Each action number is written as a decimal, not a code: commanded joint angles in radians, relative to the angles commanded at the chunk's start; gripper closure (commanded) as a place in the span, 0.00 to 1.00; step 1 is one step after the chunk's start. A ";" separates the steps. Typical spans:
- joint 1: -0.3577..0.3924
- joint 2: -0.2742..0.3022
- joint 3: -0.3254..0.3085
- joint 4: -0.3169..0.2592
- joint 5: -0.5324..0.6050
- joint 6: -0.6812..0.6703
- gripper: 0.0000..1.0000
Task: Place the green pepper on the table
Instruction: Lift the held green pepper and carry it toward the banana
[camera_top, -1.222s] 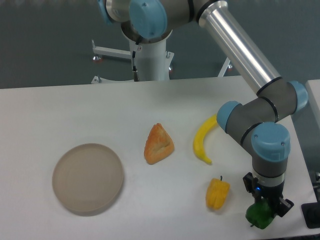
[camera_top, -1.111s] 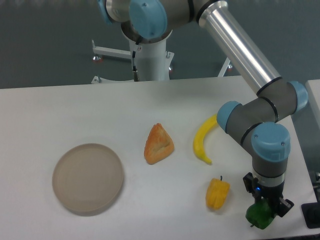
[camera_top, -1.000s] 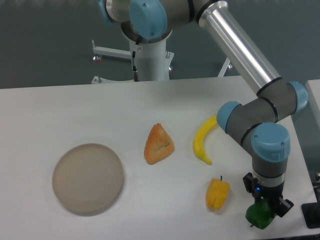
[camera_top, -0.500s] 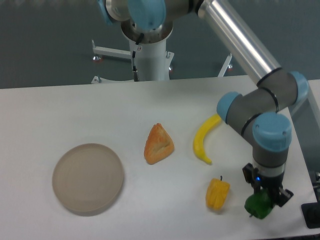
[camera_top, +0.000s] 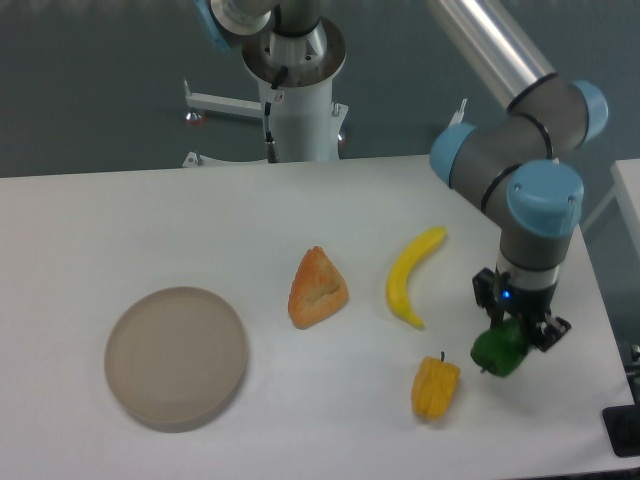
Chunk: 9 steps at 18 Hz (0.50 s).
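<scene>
Gripper (camera_top: 516, 335) fingers clamp the green pepper (camera_top: 499, 351) from above, holding it at the right side of the white table (camera_top: 150, 225), with the arm's grey and blue wrist rising straight up over it. The pepper's underside hangs well clear of the table. Just beside it, to the lower left, a yellow pepper (camera_top: 435, 387) with a short dark stem sits on the table, near the green one but apart from it. A banana (camera_top: 411, 276) lies curved farther back and to the left, its upper tip pointing toward the arm's elbow joint. Left of the banana rests a wedge-shaped orange-brown pastry, possibly a croissant (camera_top: 317, 287). Well apart from all of these, toward the front left of the table, lies a round beige-grey plate (camera_top: 176, 356) with nothing on it. Behind the table stands the arm's white pedestal (camera_top: 297, 105) against a dark grey backdrop, and a dark object's corner (camera_top: 622, 431) shows at the lower right edge of the view.
</scene>
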 joint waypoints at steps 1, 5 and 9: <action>0.026 0.026 -0.050 0.003 -0.021 0.031 0.85; 0.078 0.072 -0.189 0.072 -0.049 0.138 0.85; 0.086 0.094 -0.267 0.130 -0.088 0.135 0.85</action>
